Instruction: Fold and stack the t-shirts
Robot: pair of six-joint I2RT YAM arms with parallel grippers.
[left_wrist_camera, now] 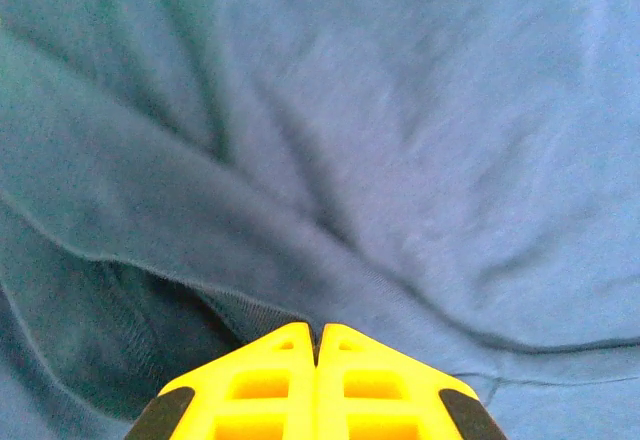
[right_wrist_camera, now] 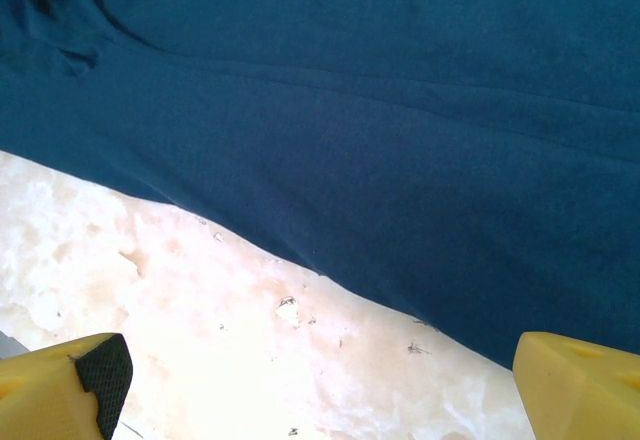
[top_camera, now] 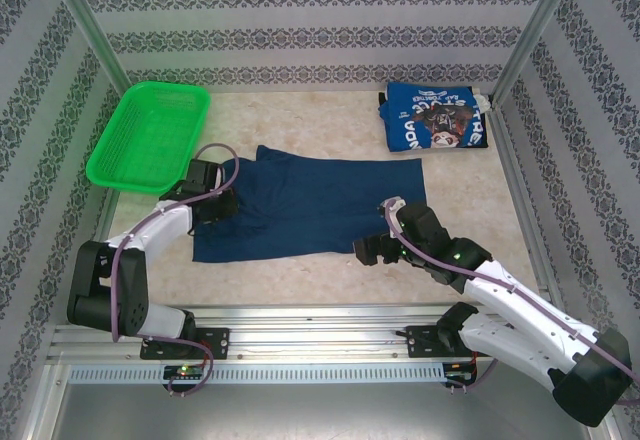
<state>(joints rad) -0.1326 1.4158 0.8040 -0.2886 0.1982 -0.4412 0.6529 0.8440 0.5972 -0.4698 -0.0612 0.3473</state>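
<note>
Blue t-shirt [top_camera: 436,116]: folded, far right. Navy t-shirt [top_camera: 310,205]: unfolded; I am working it, left claw [top_camera: 218,205] clenched, right claw [top_camera: 368,250] released.

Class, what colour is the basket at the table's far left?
The basket is bright green; the top external view shows it best.

- A pale beige, marble-patterned table [top_camera: 300,120] carries everything.
- A bright green rectangular plastic mesh basket [top_camera: 150,132] sits at its far left corner.
- A dark navy short-sleeved cloth t-shirt [top_camera: 310,205] lies spread across the middle, creased.
- A brighter blue printed cloth t-shirt [top_camera: 437,118], folded, lies at the far right corner.
</note>
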